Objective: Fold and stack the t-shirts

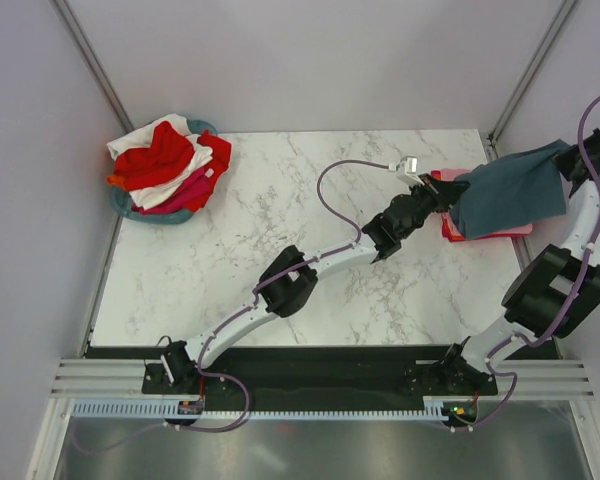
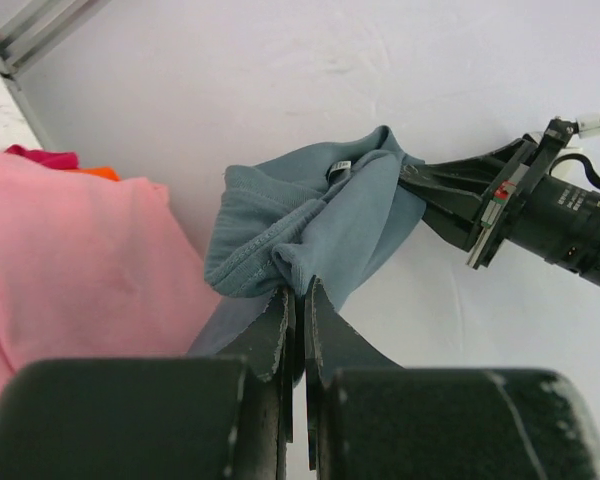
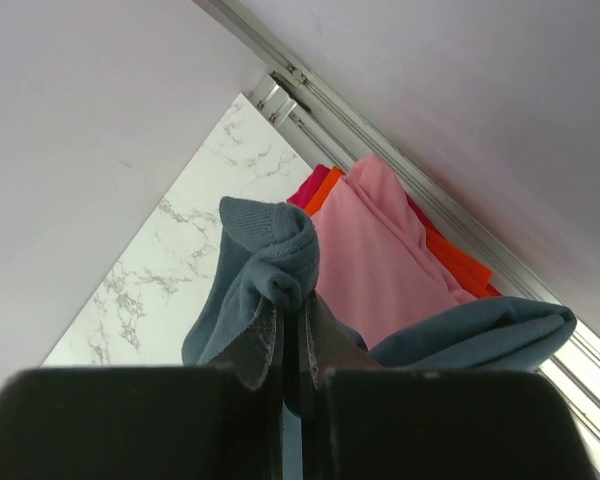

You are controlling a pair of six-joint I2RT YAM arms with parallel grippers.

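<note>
Across the middle of the top view spreads the white marble tabletop (image 1: pixel 289 236). At its right edge the slate blue-grey t-shirt (image 1: pixel 510 190) is held up between both arms, bunched at each grip and sagging between them. It hides most of the folded stack (image 1: pixel 480 236) beneath it.

At the upper left corner of the tabletop sits a round teal basket (image 1: pixel 128 207). It is piled with a loose heap of shirts (image 1: pixel 170 165) in red, white, magenta and orange-red that spills over its rim.

The folded stack has a pink shirt (image 3: pixel 380 250) on top, with orange-red and magenta edges showing under it.

The left fingers (image 2: pixel 273 335) are pressed together on a gathered fold of the blue-grey cloth, with no gap visible between them. The right fingers (image 3: pixel 258 345), at the far right of the top view, are likewise clamped tight on another bunched part of the same shirt.
</note>
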